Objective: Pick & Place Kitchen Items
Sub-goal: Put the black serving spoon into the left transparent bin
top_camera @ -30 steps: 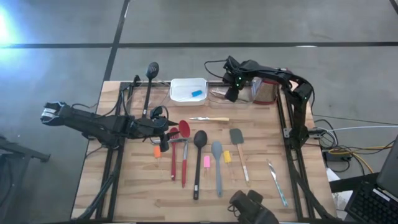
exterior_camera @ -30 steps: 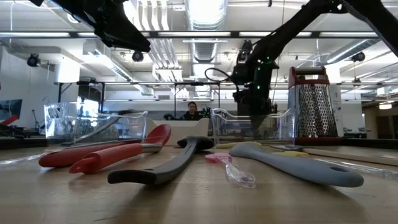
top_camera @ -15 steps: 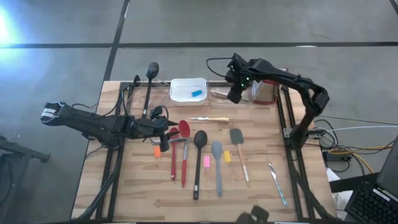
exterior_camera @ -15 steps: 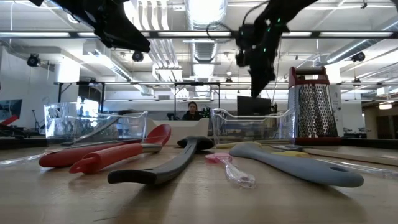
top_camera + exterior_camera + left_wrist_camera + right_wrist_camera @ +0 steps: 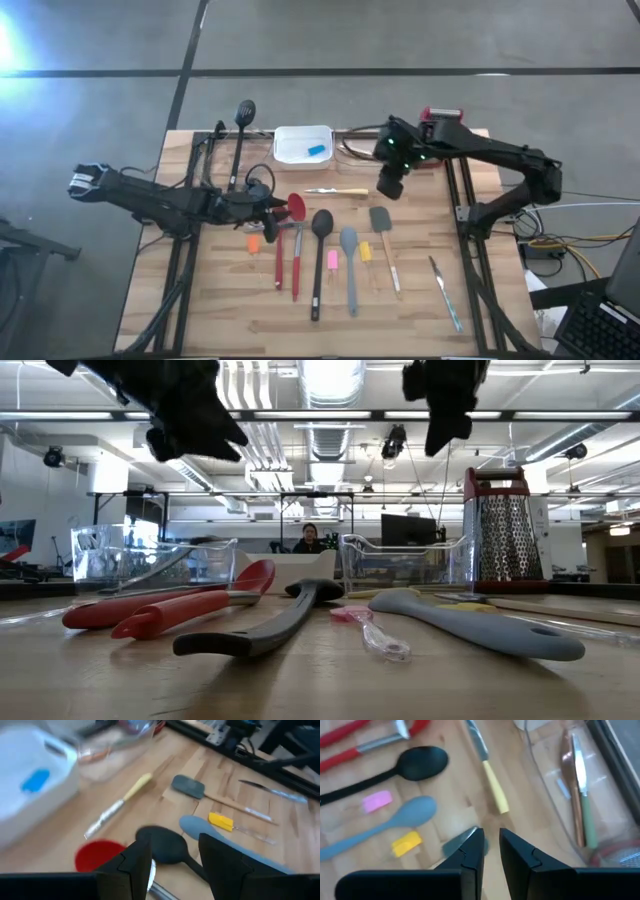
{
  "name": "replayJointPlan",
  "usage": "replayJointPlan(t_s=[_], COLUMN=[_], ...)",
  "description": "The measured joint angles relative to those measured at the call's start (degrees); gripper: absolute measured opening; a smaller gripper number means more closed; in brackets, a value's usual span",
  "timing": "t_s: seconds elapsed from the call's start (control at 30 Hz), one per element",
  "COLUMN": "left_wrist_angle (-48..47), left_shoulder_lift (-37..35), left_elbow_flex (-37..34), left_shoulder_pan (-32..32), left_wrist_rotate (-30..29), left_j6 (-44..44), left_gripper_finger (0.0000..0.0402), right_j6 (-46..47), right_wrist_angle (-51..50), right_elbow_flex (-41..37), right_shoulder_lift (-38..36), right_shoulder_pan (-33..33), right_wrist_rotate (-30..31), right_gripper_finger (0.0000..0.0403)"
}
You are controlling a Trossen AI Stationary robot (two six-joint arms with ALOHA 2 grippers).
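Observation:
The kitchen items lie flat in a row on the wooden table: red spatula (image 5: 279, 258), red spoon (image 5: 296, 215), black spoon (image 5: 319, 262), grey-blue spoon (image 5: 349, 268), grey spatula (image 5: 381, 220), and small orange (image 5: 253, 242), pink (image 5: 332, 259) and yellow (image 5: 365, 252) utensils with clear handles. A yellow-handled knife (image 5: 336, 191) lies beyond them. My left gripper (image 5: 270, 205) hovers open beside the red spoon's head (image 5: 100, 857). My right gripper (image 5: 388, 186) hangs narrowly open, holding nothing, above the grey spatula's head (image 5: 456, 845).
A white tray (image 5: 290, 133) holding a small blue utensil (image 5: 317, 150) sits at the far edge, beside a clear container (image 5: 555, 780) with cutlery in it. A red-topped grater (image 5: 498, 525) stands far right. A black slotted spoon (image 5: 243, 118) lies far left, a knife (image 5: 447, 292) near right.
My right gripper has swung from over the clear container at the far edge toward the table's middle, rising in the low view, and now hangs over the grey spatula's head. My left gripper has turned somewhat beside the red spoon's head.

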Motion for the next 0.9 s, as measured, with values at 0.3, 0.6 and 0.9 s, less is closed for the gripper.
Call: replayJointPlan(t_s=[0.3,0.6,0.9], left_wrist_angle=[6.7,7.2,-1.4], left_shoulder_lift=[12.5,25.0,35.3], left_elbow_flex=[1.3,8.7,18.2], left_shoulder_pan=[-0.4,-2.7,-5.3], left_wrist_rotate=[3.3,3.2,3.3], left_j6=[-13.1,-23.1,-30.4], left_gripper_finger=[0.0168,0.0166,0.0149], right_j6=[6.2,6.1,2.6], right_wrist_angle=[-0.2,-0.2,-0.2], right_elbow_flex=[-4.6,-9.3,-11.4], right_shoulder_lift=[-8.0,-13.2,-13.4], right_shoulder_pan=[3.4,3.4,3.4], right_wrist_rotate=[4.5,4.9,7.8], right_gripper_finger=[0.0054,0.0054,0.0053])
